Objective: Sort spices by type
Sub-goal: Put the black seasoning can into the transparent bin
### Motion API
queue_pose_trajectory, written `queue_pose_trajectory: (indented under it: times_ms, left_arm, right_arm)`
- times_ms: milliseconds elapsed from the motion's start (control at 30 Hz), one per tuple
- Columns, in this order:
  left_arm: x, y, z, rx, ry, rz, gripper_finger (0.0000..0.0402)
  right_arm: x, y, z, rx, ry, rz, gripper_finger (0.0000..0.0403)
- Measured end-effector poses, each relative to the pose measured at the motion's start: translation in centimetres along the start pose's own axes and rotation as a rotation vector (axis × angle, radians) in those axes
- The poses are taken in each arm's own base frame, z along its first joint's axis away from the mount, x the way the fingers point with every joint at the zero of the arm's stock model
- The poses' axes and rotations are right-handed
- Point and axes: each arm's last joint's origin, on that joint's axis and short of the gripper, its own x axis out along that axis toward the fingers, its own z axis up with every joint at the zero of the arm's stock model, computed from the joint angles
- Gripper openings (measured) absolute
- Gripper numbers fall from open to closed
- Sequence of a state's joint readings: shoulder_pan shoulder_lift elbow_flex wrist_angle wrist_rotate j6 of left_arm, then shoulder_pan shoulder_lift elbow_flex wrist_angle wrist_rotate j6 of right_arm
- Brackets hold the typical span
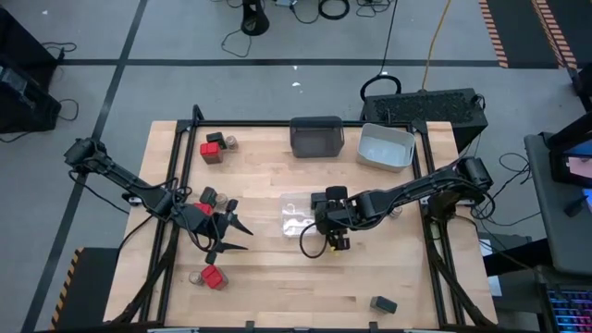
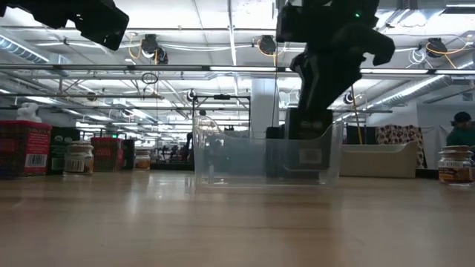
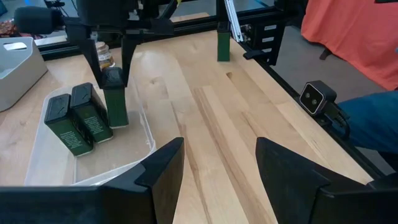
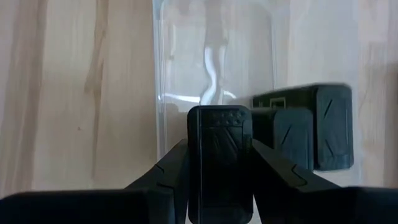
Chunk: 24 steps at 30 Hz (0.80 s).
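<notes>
Two dark boxy spice containers [image 3: 78, 118] already stand inside the clear bin [image 3: 43, 165] near the middle of the tabletop [image 1: 268, 287], and a third dark container [image 4: 219, 163] is pinched between the fingers of the right claw [image 1: 333, 242], held upright at that bin's edge, just beside the other two; the left wrist view shows it [image 3: 115, 99] with its base down inside the bin. The left claw [image 1: 242, 235] hangs over bare wood well to the left of the clear bin, its fingers [image 3: 158, 171] spread and holding nothing. Close behind it on the left side sit a red-topped box [image 1: 204, 198] and a dark box [image 1: 210, 195], with another red-topped box [image 1: 214, 277] and a small jar [image 1: 196, 277] nearer the front edge. At the back left are a red-topped box [image 1: 211, 152], a dark box [image 1: 215, 139] and a tan-lidded jar [image 1: 232, 142]. One dark box [image 1: 383, 303] lies apart at the front right. A dark grey bin [image 1: 317, 136] and a light grey bin [image 1: 386, 147] stand side by side along the back edge.
</notes>
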State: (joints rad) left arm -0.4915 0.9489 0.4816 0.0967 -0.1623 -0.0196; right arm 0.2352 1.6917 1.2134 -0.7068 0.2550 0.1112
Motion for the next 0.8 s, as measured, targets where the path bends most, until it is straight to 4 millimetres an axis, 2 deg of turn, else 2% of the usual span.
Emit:
queue_pose_trajectory:
  times_ms: [233,800]
  left_arm:
    - [0.00,0.00,0.00,0.000,0.000,0.000,0.0206]
    - [0.00,0.00,0.00,0.001,0.000,0.000,0.0206]
  right_arm:
    - [0.05,0.01,-0.03,-0.032,-0.001,0.000,0.0118]
    - [0.05,-0.01,-0.07,-0.046,0.003,-0.005,0.0150]
